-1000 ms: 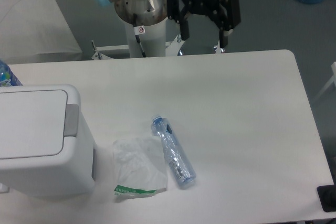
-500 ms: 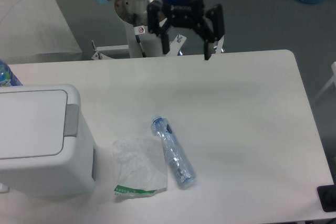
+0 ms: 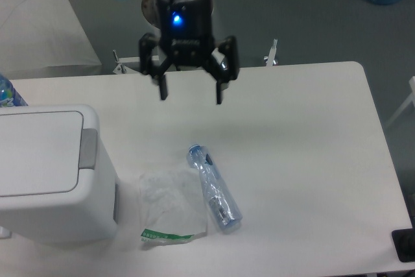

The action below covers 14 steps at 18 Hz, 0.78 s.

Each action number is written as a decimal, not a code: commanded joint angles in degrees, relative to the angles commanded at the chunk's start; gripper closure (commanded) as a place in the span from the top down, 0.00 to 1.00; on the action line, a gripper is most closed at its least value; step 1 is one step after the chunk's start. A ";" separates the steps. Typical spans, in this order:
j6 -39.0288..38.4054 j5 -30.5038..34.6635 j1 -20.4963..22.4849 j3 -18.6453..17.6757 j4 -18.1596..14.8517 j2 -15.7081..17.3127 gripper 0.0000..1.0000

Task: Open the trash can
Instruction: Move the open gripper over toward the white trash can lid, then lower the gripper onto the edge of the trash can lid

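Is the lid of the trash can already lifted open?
No: the flat white lid lies shut on the trash can, and the open gripper hangs apart from it.

Bare tabletop (image 3: 292,134) lay between the trash can (image 3: 48,173) and the spread-fingered gripper (image 3: 191,94); bottle (image 3: 214,189) and plastic bag (image 3: 170,205) crowded the can's right side.

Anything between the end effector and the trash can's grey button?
Nothing. In the camera view only bare white table lies between the open end effector and the grey button on the trash can. The bottle lies further forward.
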 joint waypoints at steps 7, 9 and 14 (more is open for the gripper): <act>-16.27 -2.19 -2.20 -0.62 3.34 -2.46 1.00; -16.63 -2.55 -2.29 -0.79 3.43 -2.82 1.00; -16.72 -2.64 -3.08 -2.20 3.69 -2.82 1.00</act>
